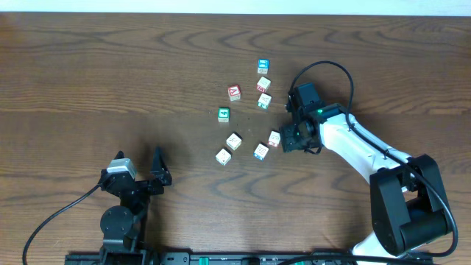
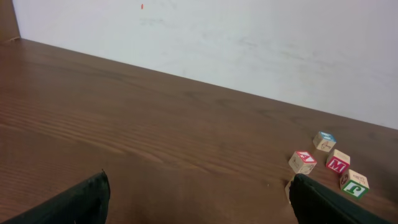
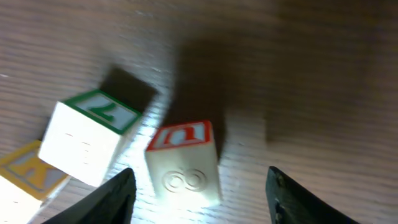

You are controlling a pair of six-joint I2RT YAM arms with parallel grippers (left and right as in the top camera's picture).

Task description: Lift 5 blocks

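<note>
Small pale blocks (image 1: pixel 234 141) lie scattered on the table (image 1: pixel 88 66), right of middle, with a red-faced cube (image 1: pixel 234 92) and a green-faced cube (image 1: pixel 224 114) among them. The right gripper (image 1: pixel 288 138) sits just beside one block (image 1: pixel 274 138); the left gripper (image 1: pixel 138 160), fingers spread, is well apart.

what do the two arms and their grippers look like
The left arm is all black, with a pale grey box near its wrist and a black cable trailing away. The right arm has a white shell between black joints, a small green light and a looping black cable. The left gripper and right gripper both have plain black fingers.
</note>
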